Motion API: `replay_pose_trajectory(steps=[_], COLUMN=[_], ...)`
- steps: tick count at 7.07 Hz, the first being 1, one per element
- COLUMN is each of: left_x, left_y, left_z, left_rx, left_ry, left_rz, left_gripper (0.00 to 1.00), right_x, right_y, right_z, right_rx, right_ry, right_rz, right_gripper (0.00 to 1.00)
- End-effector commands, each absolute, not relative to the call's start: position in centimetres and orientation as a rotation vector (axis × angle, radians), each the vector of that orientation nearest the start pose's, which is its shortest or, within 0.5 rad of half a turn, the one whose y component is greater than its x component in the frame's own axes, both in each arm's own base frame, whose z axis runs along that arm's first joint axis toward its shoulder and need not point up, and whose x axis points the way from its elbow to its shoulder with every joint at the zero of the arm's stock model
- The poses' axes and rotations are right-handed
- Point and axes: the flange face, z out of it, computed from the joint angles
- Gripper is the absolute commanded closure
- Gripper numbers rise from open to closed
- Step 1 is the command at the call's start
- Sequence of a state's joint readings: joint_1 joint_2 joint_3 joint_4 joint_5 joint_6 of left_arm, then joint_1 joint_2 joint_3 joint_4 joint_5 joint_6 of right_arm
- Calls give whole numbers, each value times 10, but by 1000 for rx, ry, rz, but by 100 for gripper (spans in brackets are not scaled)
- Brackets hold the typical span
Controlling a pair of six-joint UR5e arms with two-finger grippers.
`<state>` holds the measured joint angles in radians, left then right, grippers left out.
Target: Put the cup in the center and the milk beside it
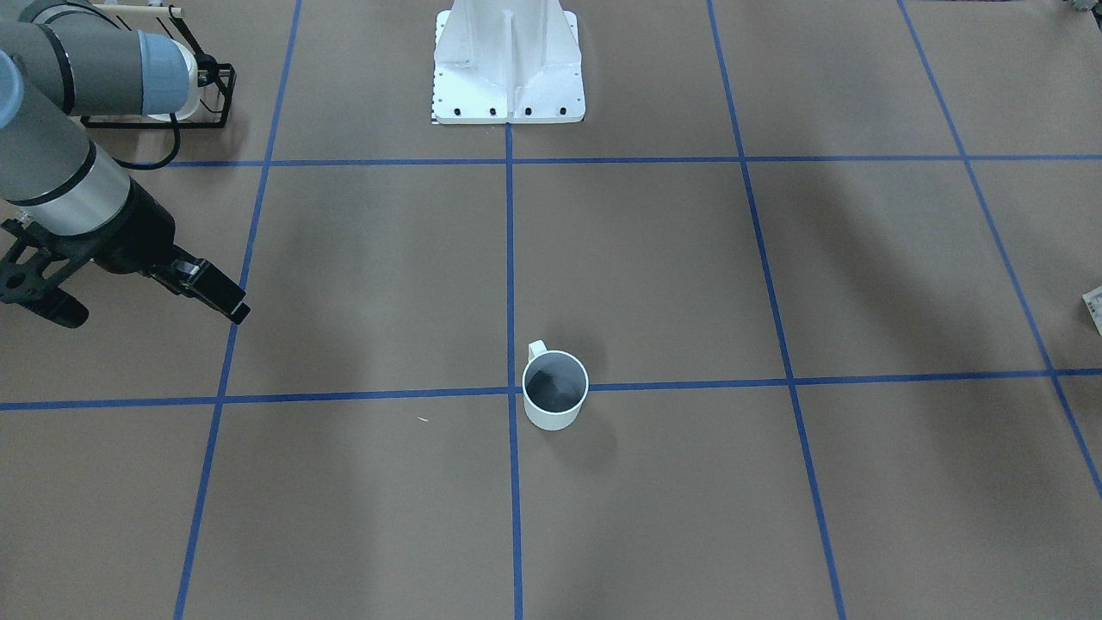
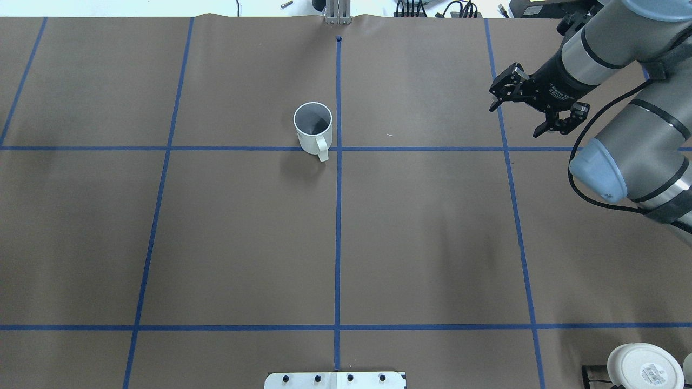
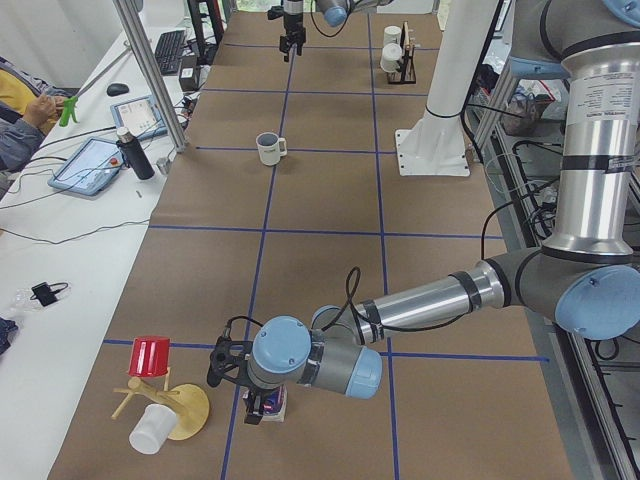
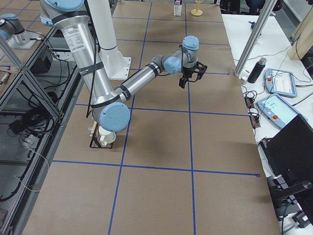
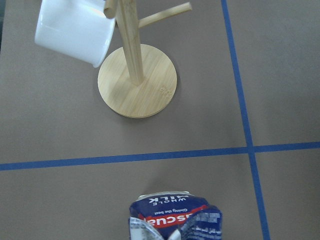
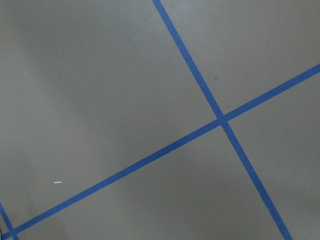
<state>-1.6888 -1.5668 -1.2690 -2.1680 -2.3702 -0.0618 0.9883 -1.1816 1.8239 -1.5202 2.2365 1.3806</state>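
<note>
White cup (image 1: 555, 392) upright, dark grey inside, milk (image 5: 172, 217) near wooden stand (image 5: 137, 82)

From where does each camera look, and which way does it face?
Front: across table, facing base; right arm at left.
Overhead: behind robot, looking down; right arm, cup.
Left side: table's left end; left arm near.
Right side: right end; right arm near.
Left wrist: down on milk, rack.
Right wrist: down on tape.
Shared: front, overhead show cup.
</note>
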Motion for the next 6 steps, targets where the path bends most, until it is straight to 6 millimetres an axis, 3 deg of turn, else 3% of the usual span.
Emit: replay_pose_trajectory(steps=[1, 3, 4, 5, 6], left_x=[-107, -96, -92, -90, -90], left_y=[-479, -478, -480, -483, -487], left_z=[750, 760, 764, 763, 761], left_rx=[273, 254, 241, 238, 230], left_ry=[787, 781, 770, 764, 767], left_rz=[-48, -32, -29, -29, -48], left_gripper=[2, 2, 12, 42, 87], right_x=[-271, -265, -240, -208, -165], right_y=[-542, -540, -540, -534, -526], right_z=[318, 325, 335, 358, 390], right_rx=[-163, -165, -154, -128, -104], right_ry=[-917, -912, -914, -903, -879], right_rz=[510, 519, 522, 489, 449], right_gripper=[0, 0, 0, 0, 0])
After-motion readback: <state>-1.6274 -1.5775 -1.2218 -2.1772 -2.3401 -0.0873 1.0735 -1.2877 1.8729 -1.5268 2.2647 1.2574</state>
